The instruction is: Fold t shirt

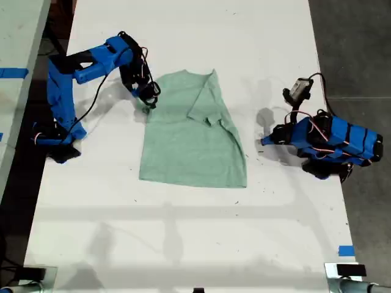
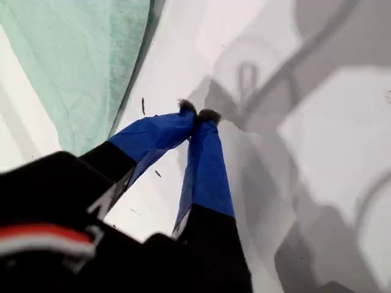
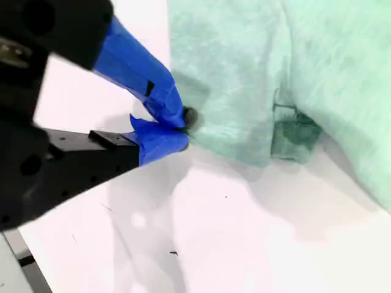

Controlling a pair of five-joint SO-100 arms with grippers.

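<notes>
Shirt (image 1: 189, 143) lying mid-table (image 1: 183, 244), partly folded, 1 side flap turned over the body. Second gripper (image 3: 183, 129) at the shirt's edge toward the exterior view's left, tips pinched on the hem. First gripper (image 2: 198, 114) near the exterior view's right, low over bare table, clenched on nothing, shirt just beside.

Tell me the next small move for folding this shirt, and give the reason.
Probably lift my second gripper slightly and carry the edge it pinches across the t shirt. Its tips are shut on the shirt's edge on the exterior view's left side, and the other side is already folded inward. My first gripper is shut on nothing, off the cloth.
</notes>
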